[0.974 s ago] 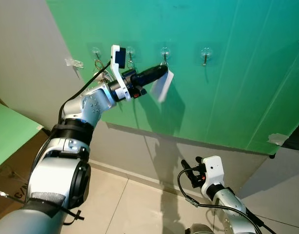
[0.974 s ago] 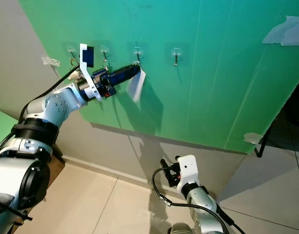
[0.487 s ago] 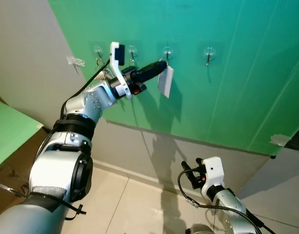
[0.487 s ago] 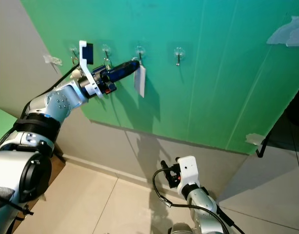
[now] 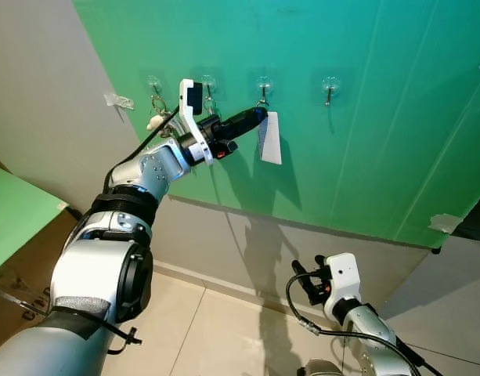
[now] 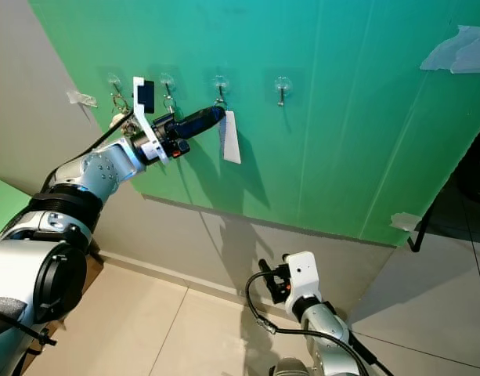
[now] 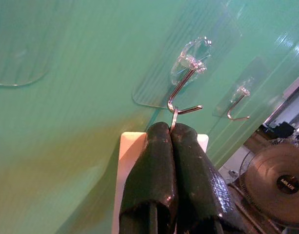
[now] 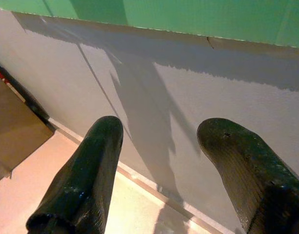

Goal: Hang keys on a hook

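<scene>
Four clear hooks are seen in a row on a green wall panel (image 5: 365, 157). At the left of the row, two hooks already carry small hanging items whose make-up is too small to tell. Next along, the left pincer (image 5: 260, 114) is raised to the third hook (image 7: 183, 100), fingers pressed together with no gap. A thin metal ring (image 7: 173, 119) is pinched between the fingertips (image 7: 159, 134), and in the left wrist view it is seen at the hook's bend, directly ahead of the pincer. A white tag (image 5: 269, 138) hangs just below the fingertips, long axis vertical, flat beside the wall. Whether the ring is fully over the hook's tip cannot be told, since the fingers hide most of it; any keys proper are hidden as well. The coming move is judged to turn on this: the ring must be seated in the hook's bend before the grip is loosened. The fourth hook (image 5: 329, 84) is bare. Lower right, the right pincer (image 5: 302, 283) hangs idle near the floor, far from the hooks, its fingers spread wide around nothing.
</scene>
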`<state>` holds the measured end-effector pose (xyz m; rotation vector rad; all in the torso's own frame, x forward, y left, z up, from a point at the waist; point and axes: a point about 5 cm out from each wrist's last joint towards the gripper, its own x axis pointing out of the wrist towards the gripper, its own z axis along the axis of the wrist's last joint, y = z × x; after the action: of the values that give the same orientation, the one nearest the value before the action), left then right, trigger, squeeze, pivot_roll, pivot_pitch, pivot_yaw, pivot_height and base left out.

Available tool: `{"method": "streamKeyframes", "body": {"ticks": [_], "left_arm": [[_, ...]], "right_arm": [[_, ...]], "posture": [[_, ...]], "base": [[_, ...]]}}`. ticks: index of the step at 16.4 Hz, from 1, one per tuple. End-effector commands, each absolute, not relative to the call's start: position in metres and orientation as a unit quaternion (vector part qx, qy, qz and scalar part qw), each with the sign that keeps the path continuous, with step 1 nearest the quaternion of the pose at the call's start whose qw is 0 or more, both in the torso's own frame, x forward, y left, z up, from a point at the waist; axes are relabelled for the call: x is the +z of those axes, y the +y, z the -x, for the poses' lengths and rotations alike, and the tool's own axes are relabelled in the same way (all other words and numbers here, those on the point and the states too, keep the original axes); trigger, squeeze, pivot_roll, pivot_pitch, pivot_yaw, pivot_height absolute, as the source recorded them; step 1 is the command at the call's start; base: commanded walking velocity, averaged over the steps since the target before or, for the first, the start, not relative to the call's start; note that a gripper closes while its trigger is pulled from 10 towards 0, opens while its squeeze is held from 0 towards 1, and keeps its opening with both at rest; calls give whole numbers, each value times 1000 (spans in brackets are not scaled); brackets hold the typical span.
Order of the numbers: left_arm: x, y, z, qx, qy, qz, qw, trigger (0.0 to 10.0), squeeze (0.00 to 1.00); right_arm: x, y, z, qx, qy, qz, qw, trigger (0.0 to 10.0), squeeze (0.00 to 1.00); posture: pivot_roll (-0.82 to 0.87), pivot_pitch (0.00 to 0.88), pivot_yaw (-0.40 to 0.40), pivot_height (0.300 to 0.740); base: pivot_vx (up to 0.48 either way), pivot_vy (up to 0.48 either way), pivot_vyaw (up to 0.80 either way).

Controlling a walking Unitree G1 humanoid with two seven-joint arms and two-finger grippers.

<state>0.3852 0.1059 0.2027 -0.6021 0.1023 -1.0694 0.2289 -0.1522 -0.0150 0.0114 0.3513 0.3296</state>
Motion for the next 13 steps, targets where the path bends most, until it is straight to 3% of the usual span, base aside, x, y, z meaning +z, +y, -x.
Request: {"method": "streamKeyframes", "body": {"ticks": [1, 4, 5, 6, 8, 13], "left_arm": [[184, 110, -383, -486, 93, 264, 828, 0, 0], [179, 109, -382, -485, 100, 249, 833, 0, 0], [177, 110, -384, -464, 94, 203, 857, 10000, 0], [176, 112, -387, -447, 87, 167, 875, 10000, 1000], [175, 113, -388, -430, 81, 132, 889, 10000, 1000], [186, 112, -390, -429, 40, 114, 895, 10000, 1000]], "right_arm": [[-19, -149, -226, 170, 183, -10, 968, 10000, 0], [-20, -149, -225, 172, 187, -9, 967, 10000, 0], [-20, -150, -225, 172, 188, -9, 967, 10000, 0], [-20, -150, -224, 172, 189, -9, 967, 10000, 0], [-21, -150, -224, 172, 189, -8, 967, 10000, 0], [-22, -151, -224, 173, 192, -7, 966, 10000, 0]], "posture": [[-282, 0, 156, 722], [-281, 0, 155, 722], [-280, 0, 155, 722], [-280, 0, 155, 722], [-280, 0, 154, 722], [-275, 0, 149, 722]], "base": [[0, 0, 0], [0, 0, 0], [0, 0, 0], [0, 0, 0], [0, 0, 0], [0, 0, 0]]}}
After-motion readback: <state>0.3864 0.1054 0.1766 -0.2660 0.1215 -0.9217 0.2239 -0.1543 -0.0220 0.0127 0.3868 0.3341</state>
